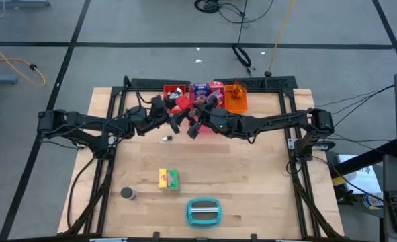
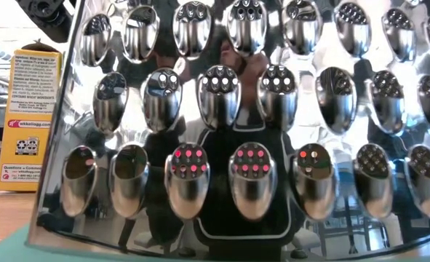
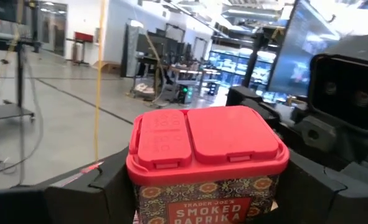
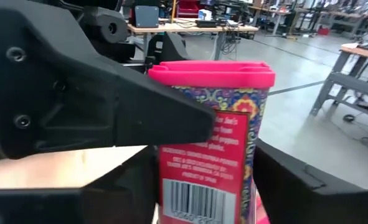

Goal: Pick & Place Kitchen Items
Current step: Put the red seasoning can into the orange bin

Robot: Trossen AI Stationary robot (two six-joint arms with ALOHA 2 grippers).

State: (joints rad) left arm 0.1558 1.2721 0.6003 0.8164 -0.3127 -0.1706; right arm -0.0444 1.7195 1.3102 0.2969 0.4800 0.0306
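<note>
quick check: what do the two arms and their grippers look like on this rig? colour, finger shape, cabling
Both arms are matte black, jointed and slim, with black cables trailing from their bases at the table's sides. The left gripper and right gripper are black too. Close up, the left gripper's fingers are broad, flat, angular black plastic. The right gripper's fingers look the same; the other black finger crossing that view shows two round screw holes.

Smoked paprika tin point(image 3: 207, 163): red hinged lid shut, patterned label, barcode on one side; upright, raised near the far-edge trays. Yellow box point(image 1: 163, 178) and green box point(image 1: 174, 179): touching, side by side, mid-table towards the near edge. Dark can point(image 1: 127, 193): near-left area, apart from the boxes. Small white item point(image 1: 166, 139): alone, mid-table. More packets, blue-white and purple, crowd the far-edge trays.
</note>
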